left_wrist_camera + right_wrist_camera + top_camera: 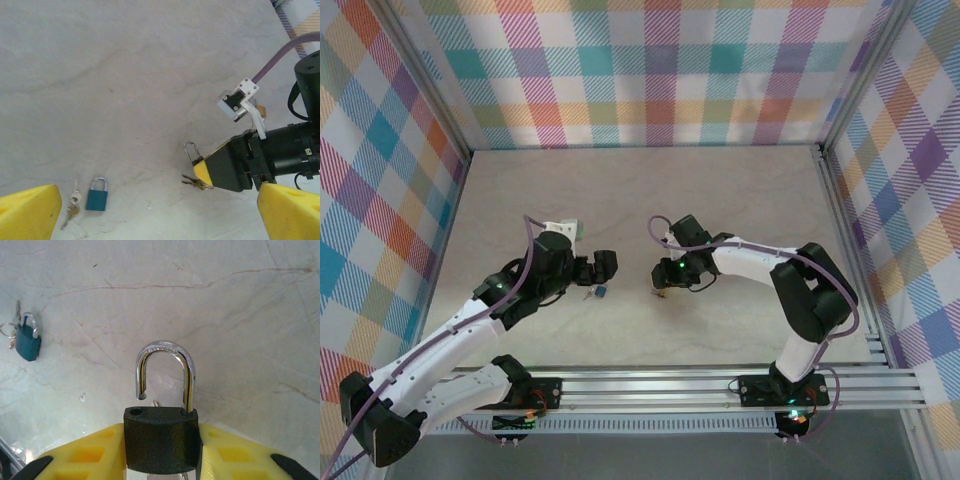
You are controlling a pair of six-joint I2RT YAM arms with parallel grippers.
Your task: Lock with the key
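Holding entry 1, lock (160, 440): small padlock with a matt black, grainy body and a bright chromed shackle (165, 367) with faint stamped lettering on its crown. The shackle is open. The right leg in the right wrist view is seated in the body, and the left leg is lifted clear of its round hole.

Location: clamped between the yellow pads (235, 455) of the right gripper (160, 455), jaws narrowed onto the body's two sides. It is held over the table (740, 200) near its middle.

Orientation: the long axis runs body to shackle, in line with the fingers. The shackle leads away from the wrist and the body is toward it. In the left wrist view the shackle rises up-left past the yellow fingertip.

Entry 2, keys (197, 183): small metal bunch just below the lock, sticking out leftward in that view. Whether one sits in the keyhole cannot be told.

Entry 3, teal padlock (97, 195): lies flat on the table with its silver shackle closed and pointing up-frame. It is well apart from the lock.

Entry 4, ringed keys (72, 202): silver and brass, lying just beside the teal padlock.

Entry 5, left gripper (160, 220): jaws spread wide and empty, hovering near the teal padlock and facing the right gripper (665, 283).
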